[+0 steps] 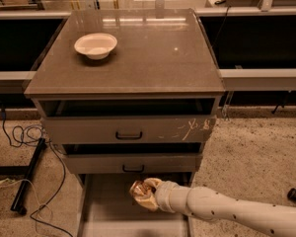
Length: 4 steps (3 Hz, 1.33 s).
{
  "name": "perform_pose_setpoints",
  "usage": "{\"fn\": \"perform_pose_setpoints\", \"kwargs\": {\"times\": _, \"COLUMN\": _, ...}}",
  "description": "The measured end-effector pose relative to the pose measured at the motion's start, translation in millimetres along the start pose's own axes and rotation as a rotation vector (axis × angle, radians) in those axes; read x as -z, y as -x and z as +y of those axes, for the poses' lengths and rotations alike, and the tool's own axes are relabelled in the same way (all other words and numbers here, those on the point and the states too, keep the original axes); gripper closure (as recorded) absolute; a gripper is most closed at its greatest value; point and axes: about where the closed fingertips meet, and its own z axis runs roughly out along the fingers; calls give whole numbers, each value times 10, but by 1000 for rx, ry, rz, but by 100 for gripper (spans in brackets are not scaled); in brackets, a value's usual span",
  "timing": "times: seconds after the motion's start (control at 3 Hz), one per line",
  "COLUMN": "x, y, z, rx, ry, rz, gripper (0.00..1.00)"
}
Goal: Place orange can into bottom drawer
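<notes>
The orange can is a small shiny golden-brown can held at the tip of my gripper. The white arm reaches in from the lower right. The can hangs above the floor of the bottom drawer, near its back, right below the middle drawer's front. The bottom drawer is pulled far out, a shallow pale-grey tray. The gripper's fingers are wrapped close around the can.
A white bowl sits on the cabinet top at the back left. The top drawer and middle drawer stand slightly out. Black cables and a bar lie on the floor at left.
</notes>
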Motion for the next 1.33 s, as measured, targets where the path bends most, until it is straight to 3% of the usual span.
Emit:
{"fn": "perform_pose_setpoints", "kwargs": {"times": 0.33, "x": -273, "y": -275, "z": -76, "rx": -17, "ry": 36, "rz": -8, "gripper": 100}}
{"fn": "perform_pose_setpoints", "kwargs": {"times": 0.67, "x": -747, "y": -690, "z": -193, "rx": -59, "ry": 62, "rz": 1, "gripper": 100}}
{"fn": "perform_pose_setpoints", "kwargs": {"times": 1.33, "x": -833, "y": -760, "z": -162, "rx": -73, "ry": 86, "rz": -3, "gripper": 100}}
